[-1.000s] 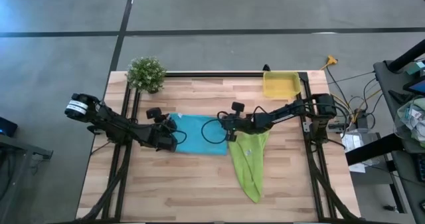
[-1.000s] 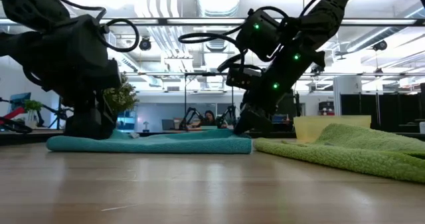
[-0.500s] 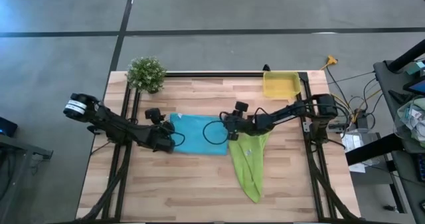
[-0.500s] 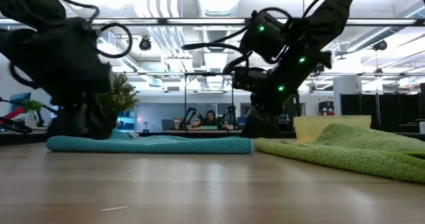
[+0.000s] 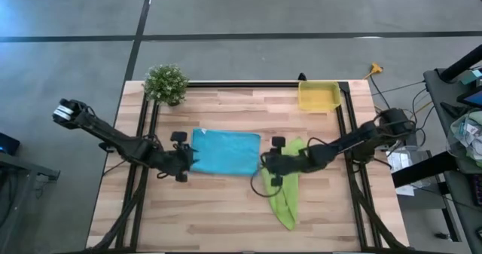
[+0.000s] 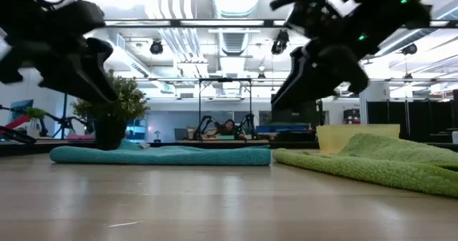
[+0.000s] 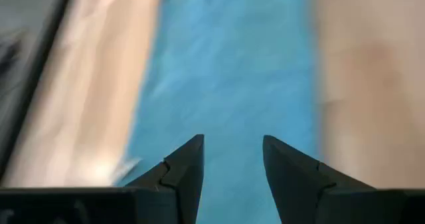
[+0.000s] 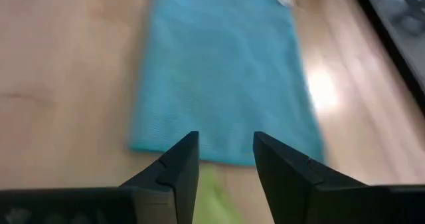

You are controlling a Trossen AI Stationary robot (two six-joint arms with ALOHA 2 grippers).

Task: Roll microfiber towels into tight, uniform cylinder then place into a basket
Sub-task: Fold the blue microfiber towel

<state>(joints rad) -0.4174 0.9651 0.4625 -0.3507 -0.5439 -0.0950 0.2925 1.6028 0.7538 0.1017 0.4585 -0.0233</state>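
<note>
The turquoise-blue microfiber towel (image 5: 226, 151) lies flat on the light wooden surface (image 5: 226, 216), a folded rectangle with its long axis running across the surface from the left arm's side toward the right arm's. The left gripper (image 5: 187, 160) hangs off its one short end and the right gripper (image 5: 273, 166) off the other, so each arm has an end within easy reach; neither touches the cloth. Both wrist views look down that long axis, the blue strip stretching away ahead of the fingers (image 7: 188, 167), which stand spread with nothing between them; the right arm's fingers (image 8: 178, 165) are parted and empty as well.

The lime-green microfiber cloth (image 5: 285, 186) sprawls loose beside the blue one's right end, partly under the right arm. The small bright-yellow plastic basket (image 5: 319, 96) sits empty at the far right corner, well apart from both towels, and a small green potted plant (image 5: 166, 83) stands at the far left corner.

Compared with a second ago, both arms have backed off and lifted: then they crouched on the towel's two ends, the right fingers pressed shut. Now the low view shows them raised clear. The blue towel looks squarer and flatter. I'd say rolling has not begun
</note>
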